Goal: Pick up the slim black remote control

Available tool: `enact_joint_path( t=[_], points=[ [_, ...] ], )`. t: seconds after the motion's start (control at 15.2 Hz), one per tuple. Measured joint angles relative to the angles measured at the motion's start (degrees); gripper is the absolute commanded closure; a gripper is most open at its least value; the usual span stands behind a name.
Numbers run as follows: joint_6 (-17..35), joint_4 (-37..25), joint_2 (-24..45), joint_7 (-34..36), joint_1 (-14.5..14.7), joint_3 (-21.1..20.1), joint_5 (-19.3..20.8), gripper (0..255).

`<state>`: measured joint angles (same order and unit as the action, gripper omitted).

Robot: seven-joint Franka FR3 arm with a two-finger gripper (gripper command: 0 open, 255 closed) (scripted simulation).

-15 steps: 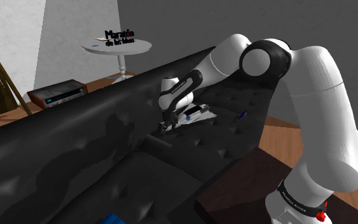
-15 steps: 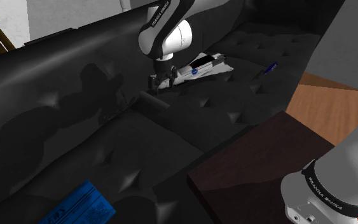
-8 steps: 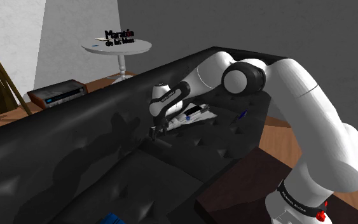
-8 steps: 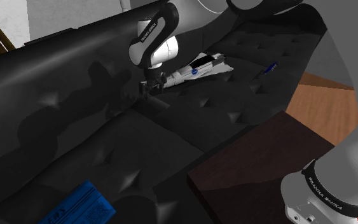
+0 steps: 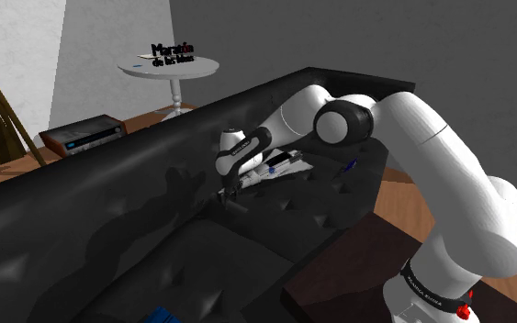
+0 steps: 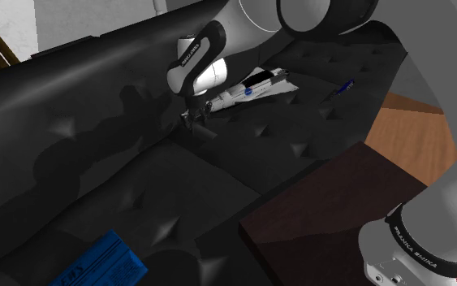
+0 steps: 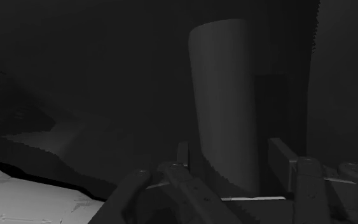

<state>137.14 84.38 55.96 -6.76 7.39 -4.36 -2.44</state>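
A black tufted sofa (image 5: 109,239) spreads across the shoulder view, with the white Franka arm (image 5: 431,156) bent down over its seat from the dark brown stand (image 5: 357,275) at the lower right. Beyond the sofa's back stands a round white side table (image 5: 169,66) carrying a sign in black letters, and beside it on the wooden floor (image 6: 413,122) sits a wood-cased box with a grey front (image 5: 84,134).

The black gripper (image 5: 227,194) is lowered to the seat cushion close to the foot of the backrest. There the slim black remote control (image 5: 235,206) lies flat on the cushion, directly under the hand. In the wrist view the remote control (image 7: 222,95) runs away from the camera as a dark grey slab between the two fingers (image 7: 279,156), which stand apart, one on each long side of it. Whether their pads press against it cannot be told.

Just beyond the gripper, toward the second exterior view's right, a white model aircraft (image 6: 255,85) with a blue mark rests on the seat. A small blue pen (image 6: 344,85) lies farther along the same cushion, apart from the model. A blue book (image 6: 97,260) sits on the seat at the second exterior view's lower left, well away from the gripper (image 6: 192,120).
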Motion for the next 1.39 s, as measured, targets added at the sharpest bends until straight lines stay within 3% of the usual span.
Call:
enact_joint_path(
  t=[0.66, 1.39],
  points=[
    [-0.02, 0.28, -0.43, 0.0, -0.06, 0.04, 0.01, 255],
    [-3.54, 3.37, -6.88, 0.37, -0.17, -0.22, -0.16, 255]
  ],
)
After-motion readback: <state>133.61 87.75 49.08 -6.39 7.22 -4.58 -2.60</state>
